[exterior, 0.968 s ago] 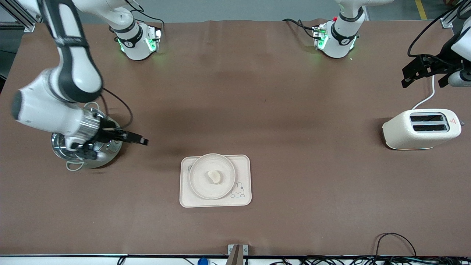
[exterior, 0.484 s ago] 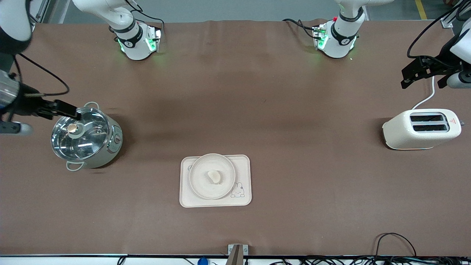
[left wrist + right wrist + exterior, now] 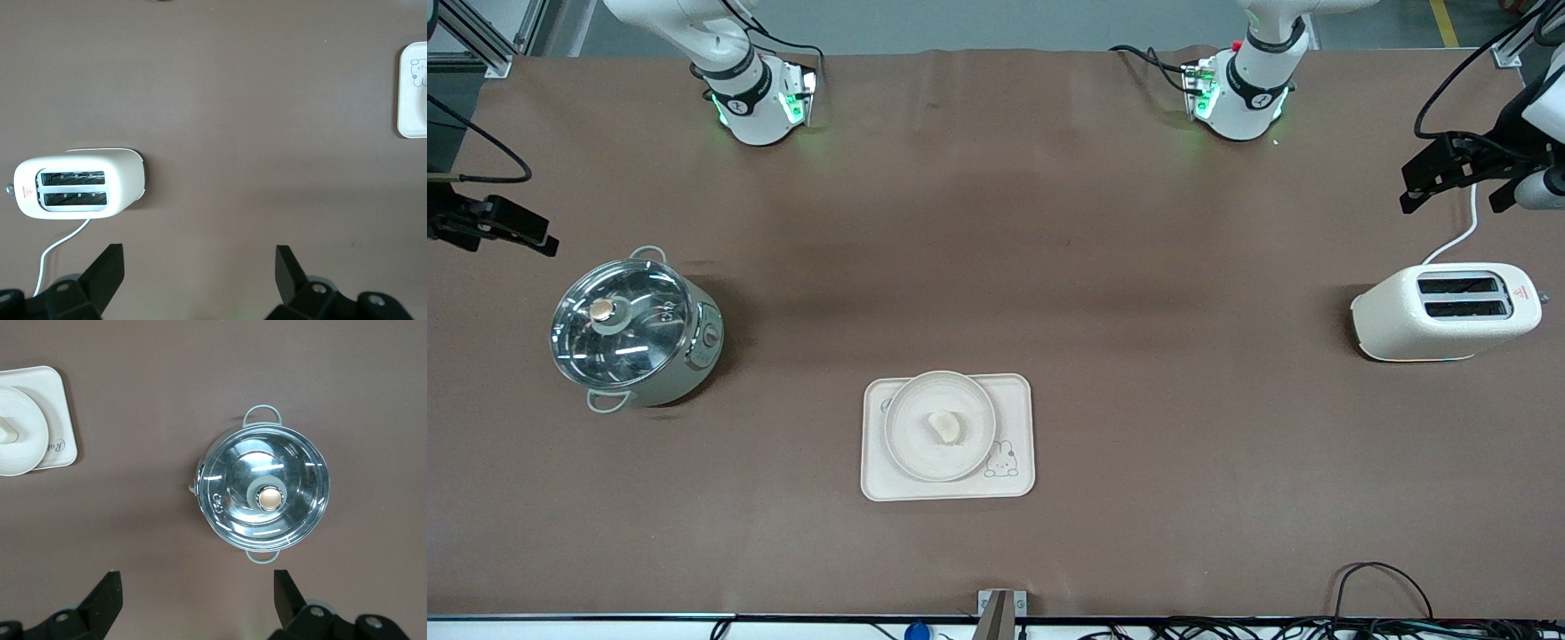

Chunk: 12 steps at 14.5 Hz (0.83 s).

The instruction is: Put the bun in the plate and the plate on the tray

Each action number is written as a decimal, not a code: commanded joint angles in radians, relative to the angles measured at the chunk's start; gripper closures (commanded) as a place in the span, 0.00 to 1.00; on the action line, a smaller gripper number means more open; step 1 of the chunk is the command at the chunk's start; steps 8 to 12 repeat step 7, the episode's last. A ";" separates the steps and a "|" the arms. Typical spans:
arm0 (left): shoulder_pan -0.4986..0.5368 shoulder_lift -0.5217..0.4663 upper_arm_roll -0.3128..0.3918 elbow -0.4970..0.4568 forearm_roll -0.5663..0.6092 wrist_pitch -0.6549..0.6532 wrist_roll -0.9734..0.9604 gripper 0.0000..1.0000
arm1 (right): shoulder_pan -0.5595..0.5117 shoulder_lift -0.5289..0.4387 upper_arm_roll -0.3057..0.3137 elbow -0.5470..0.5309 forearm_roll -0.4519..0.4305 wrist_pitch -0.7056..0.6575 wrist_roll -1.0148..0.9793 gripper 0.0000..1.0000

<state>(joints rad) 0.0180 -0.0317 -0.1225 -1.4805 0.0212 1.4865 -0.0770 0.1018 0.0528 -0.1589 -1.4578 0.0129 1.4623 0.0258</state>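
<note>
Front view, lower centre: the bun (image 3: 945, 428) lies in the plate (image 3: 905, 441), which rests on the tray (image 3: 1017, 484). At mid-left edge, the right gripper (image 3: 198, 593), jaws spread and empty, hangs beside the lidded pot (image 3: 633, 332). At upper right, the left gripper (image 3: 199, 267), likewise released, hangs above the toaster (image 3: 1446, 311).

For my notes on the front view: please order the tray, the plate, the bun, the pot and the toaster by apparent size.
1. Tray, largest.
2-3. Toaster and pot: they look alike, so no ranking.
4. Plate, standing on the tray.
5. Bun, lying in the plate, by far the smallest.
</note>
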 commanded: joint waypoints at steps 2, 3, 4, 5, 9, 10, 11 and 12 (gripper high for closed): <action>-0.007 0.012 0.003 0.019 -0.001 -0.003 0.008 0.00 | -0.126 -0.074 0.128 -0.049 -0.031 -0.016 -0.010 0.00; -0.007 0.012 0.003 0.019 -0.001 -0.003 0.010 0.00 | -0.134 -0.079 0.136 -0.047 -0.031 -0.026 -0.010 0.00; -0.009 0.013 0.003 0.019 -0.001 -0.003 0.010 0.00 | -0.134 -0.086 0.136 -0.047 -0.033 -0.028 -0.010 0.00; -0.012 0.013 0.001 0.019 -0.001 -0.003 0.008 0.00 | -0.126 -0.088 0.136 -0.042 -0.034 -0.030 -0.009 0.00; -0.013 0.015 -0.002 0.016 -0.001 -0.005 0.008 0.00 | -0.111 -0.090 0.137 -0.038 -0.036 -0.030 -0.006 0.00; -0.013 0.015 -0.002 0.016 -0.001 -0.005 0.008 0.00 | -0.111 -0.090 0.137 -0.038 -0.036 -0.030 -0.006 0.00; -0.013 0.015 -0.002 0.016 -0.001 -0.005 0.008 0.00 | -0.111 -0.090 0.137 -0.038 -0.036 -0.030 -0.006 0.00; -0.013 0.015 -0.002 0.016 -0.001 -0.005 0.008 0.00 | -0.111 -0.090 0.137 -0.038 -0.036 -0.030 -0.006 0.00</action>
